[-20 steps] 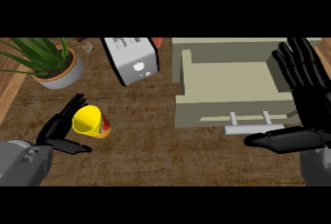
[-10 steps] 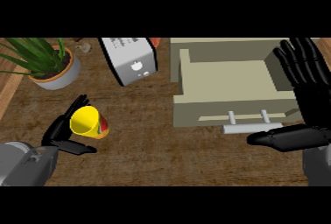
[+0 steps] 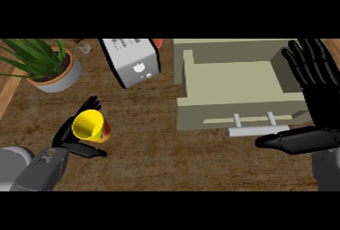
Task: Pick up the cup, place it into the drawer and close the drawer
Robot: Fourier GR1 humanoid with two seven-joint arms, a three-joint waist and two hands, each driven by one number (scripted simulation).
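Desk (image 3: 166, 152): brown wood grain, carrying every item listed below.

Drawer (image 3: 232, 85): open, beige, interior bare, directly left of right hand. Handle (image 3: 256, 130) at front face, just beside right thumb. No shift against earlier frames.

Right hand (image 3: 312, 90): fingers straight and spread, raised along drawer's right wall, thumb lying low toward handle. Holding nothing. Unchanged over last second; judged resting.

White box (image 3: 133, 63): tilted, well ahead of left hand and left of drawer. Not part of task.

Plant (image 3: 43, 67): potted, ahead and to outer side of left hand. Not part of task.

Left hand (image 3: 66, 137): fingers still open and nearly straight behind cup, thumb below it. Moved slightly over last second: shifted inward, toward centre, wrist turned a little further.

Cup (image 3: 90, 126): yellow, tipped with open mouth facing up toward view, red patch on side away from fingers. Between open fingers and thumb of left hand, not yet enclosed, well apart from drawer. Not carried along with small hand movement, so judged not yet gripped. Contact with desk: cannot tell.

Meaning for task:
- Pick-up judged not yet achieved.
- Placing not yet done; full desk width between cup and drawer remains.
- Next move judged closing left hand round cup, then a lift and carry rightward, passing below white box.
- Closing left for last; right hand already beside handle, suited to pushing.
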